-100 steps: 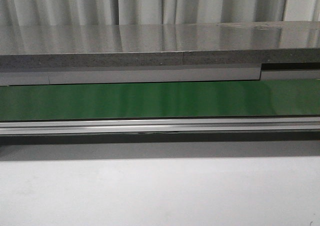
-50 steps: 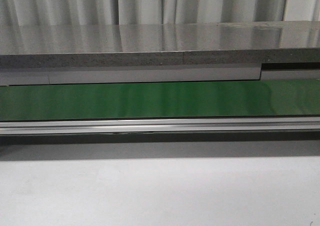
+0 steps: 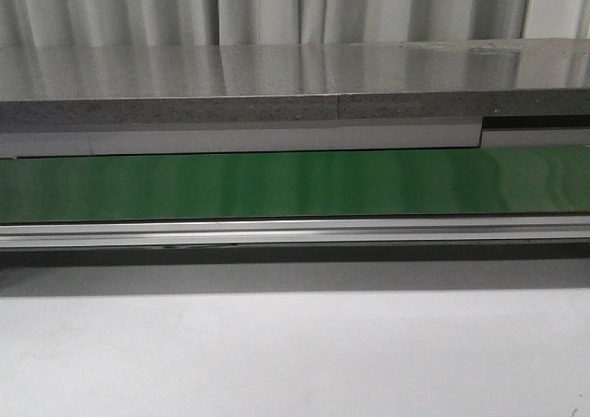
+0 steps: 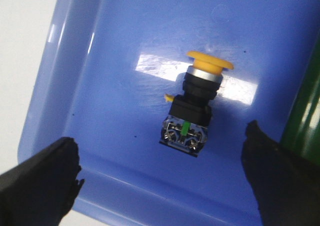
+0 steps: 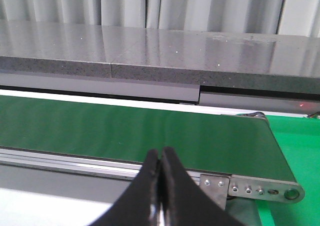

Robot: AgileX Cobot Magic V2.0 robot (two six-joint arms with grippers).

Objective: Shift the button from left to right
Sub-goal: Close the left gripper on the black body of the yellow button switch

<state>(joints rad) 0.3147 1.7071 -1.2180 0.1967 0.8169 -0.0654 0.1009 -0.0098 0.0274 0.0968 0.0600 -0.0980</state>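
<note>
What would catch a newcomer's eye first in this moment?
The button, with its yellow cap, lying on its side in a blue tray, between the open fingers of the left gripper. Next, the long green conveyor belt crossing the front view, with the right gripper shut before it.

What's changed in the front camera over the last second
Nothing visibly changed. The green conveyor belt, its metal rail and the grey counter behind look the same, and no arm or button shows in that view.
</note>
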